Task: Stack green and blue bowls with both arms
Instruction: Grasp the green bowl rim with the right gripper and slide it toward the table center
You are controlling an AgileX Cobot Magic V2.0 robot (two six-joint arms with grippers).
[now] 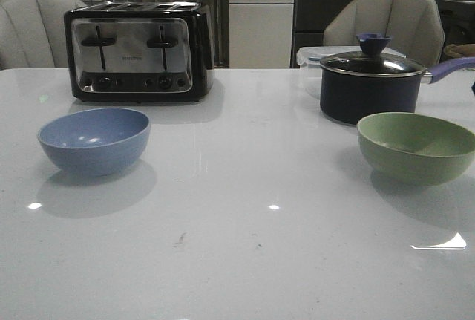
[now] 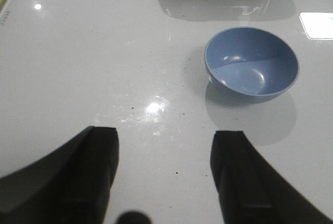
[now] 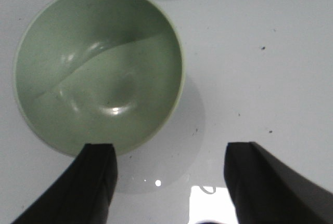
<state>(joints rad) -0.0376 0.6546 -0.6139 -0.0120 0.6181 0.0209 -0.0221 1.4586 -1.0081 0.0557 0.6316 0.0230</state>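
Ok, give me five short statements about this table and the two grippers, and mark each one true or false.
1. The blue bowl sits on the table in front of the toaster. True.
2. The green bowl is already stacked inside the blue one. False: the two stand apart, at opposite sides of the table.
3. The saucepan has its lid on. True.
4. The left gripper is shut on the blue bowl. False: its jaws are open and hold nothing, the bowl lying beyond them.
5. The green bowl is full of food. False: the right wrist view shows it empty, with the right gripper open beside it.
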